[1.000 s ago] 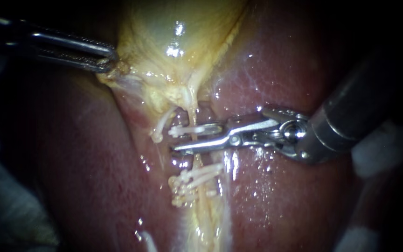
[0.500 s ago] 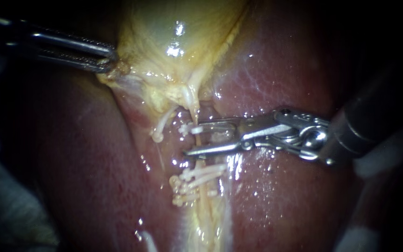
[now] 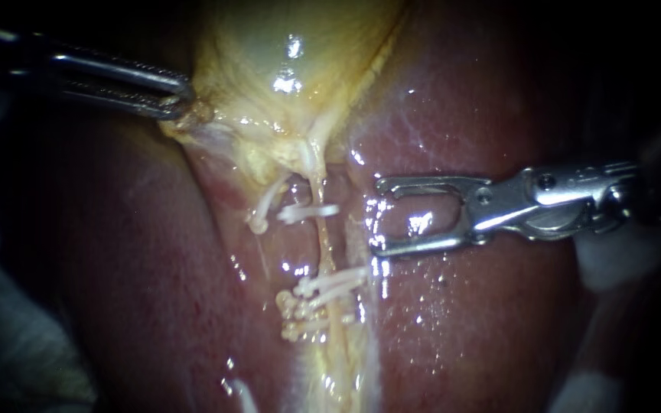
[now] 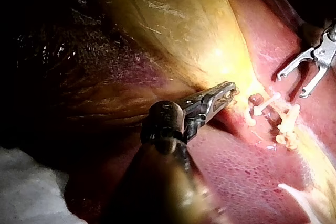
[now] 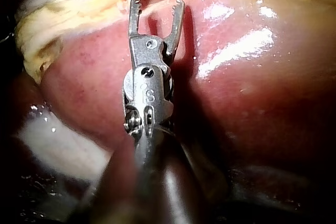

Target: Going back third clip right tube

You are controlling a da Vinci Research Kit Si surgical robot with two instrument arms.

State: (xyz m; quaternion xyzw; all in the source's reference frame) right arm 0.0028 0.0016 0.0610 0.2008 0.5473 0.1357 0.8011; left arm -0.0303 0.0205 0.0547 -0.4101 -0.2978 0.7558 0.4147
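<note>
The main risk sits with the right instrument [image 3: 376,216]: its jaws stand wide apart and empty, just beside the right tube [image 3: 323,241], and their hooked tips hang close over the wet liver [image 3: 483,321]. If the shaft dips on the way out, the lower jaw could scrape or nick that soft surface. If it drifts sideways toward the tube instead, a tip could snag the upper clip [image 3: 307,212] and tug it loose or tear the thin strand it sits on.

A second risk lies with the left instrument [image 3: 181,103], whose jaws are clamped on the lower edge of the gallbladder [image 3: 284,46] and hold it up and away. A harder pull could strain the clipped tube, and a slip would probably let the tube go slack across the clips.

The upper clip is a small white bar set crosswise on the right tube, just below where the tube leaves the yellow tissue, with its ends showing on both sides. It looks seated and free of the jaws. Further down the same tube is a bunch of lower clips [image 3: 323,294], packed close together, with a bare stretch of tube between them and the upper one
</note>
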